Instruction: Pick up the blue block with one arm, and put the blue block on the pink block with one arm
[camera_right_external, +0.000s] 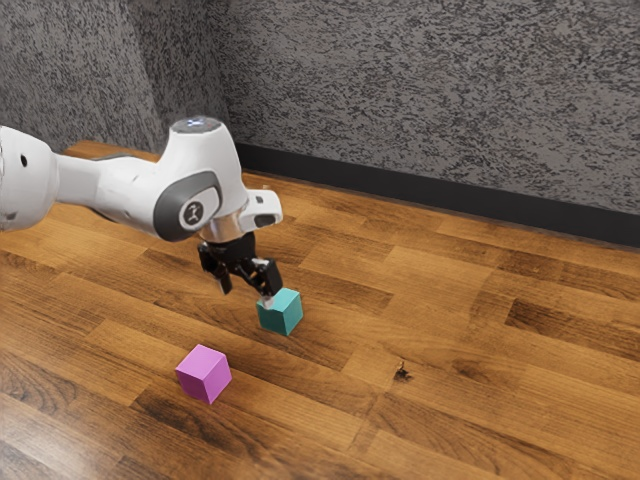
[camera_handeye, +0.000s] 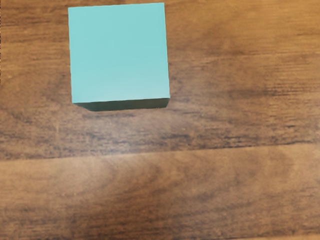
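Your gripper (camera_right_external: 246, 283) is hanging just over the blue block (camera_right_external: 280, 312), fingers spread apart and holding nothing. Be lining it up over the middle before dropping down.

Matt blue block (camera_handeye: 118, 52), grained wood table (camera_handeye: 200, 175)

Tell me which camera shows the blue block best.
The wrist view: the blue block shows its whole top face, unobstructed, plus a strip of one side. The exterior view shows three of its faces on the wooden table, with the gripper overlapping its upper corner.
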